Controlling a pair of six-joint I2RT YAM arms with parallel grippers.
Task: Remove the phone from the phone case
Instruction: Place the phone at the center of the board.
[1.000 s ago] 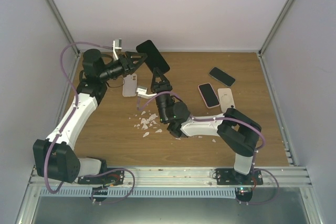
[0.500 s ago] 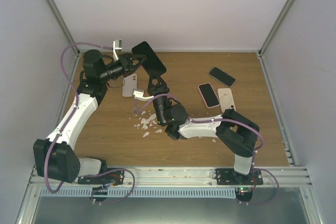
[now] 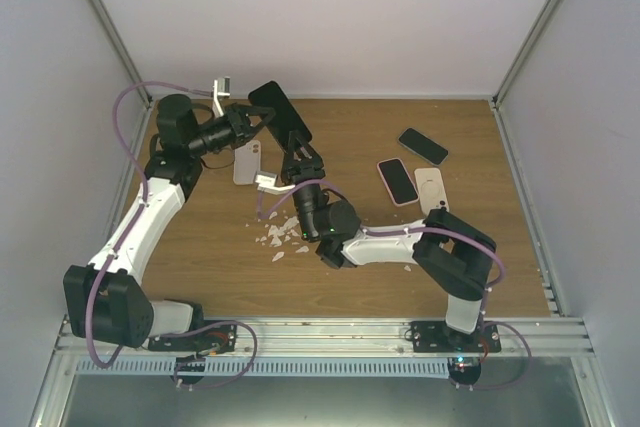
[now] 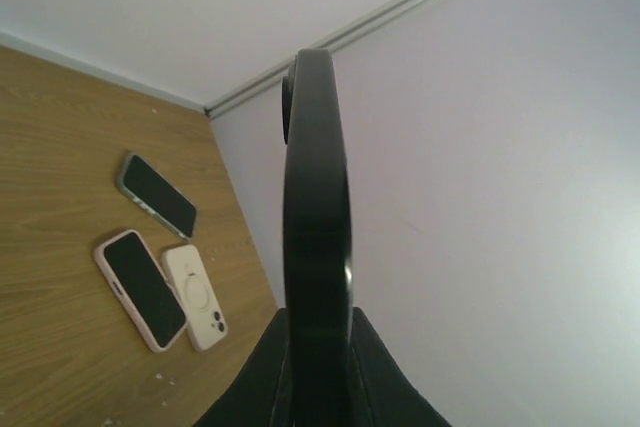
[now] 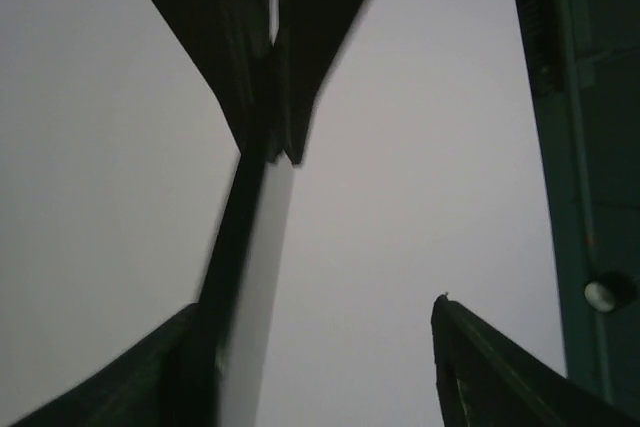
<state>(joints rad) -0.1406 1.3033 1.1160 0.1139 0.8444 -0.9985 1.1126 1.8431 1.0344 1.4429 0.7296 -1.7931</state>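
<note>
Above the far-left corner, the left gripper (image 3: 258,119) clamps the cased phone (image 3: 281,110). Below, the open right gripper (image 3: 301,154) should pinch the case (image 4: 317,207) only.

No lettering, brand, number or sign can be read in any view. The black phone (image 3: 281,112) clamped in the left gripper (image 3: 262,119) shows only a plain dark face. The grey-edged phone (image 4: 158,194), pink-cased phone (image 4: 140,287) and white case (image 4: 197,309), lying well apart from that gripper, are too small to show any lettering.
</note>
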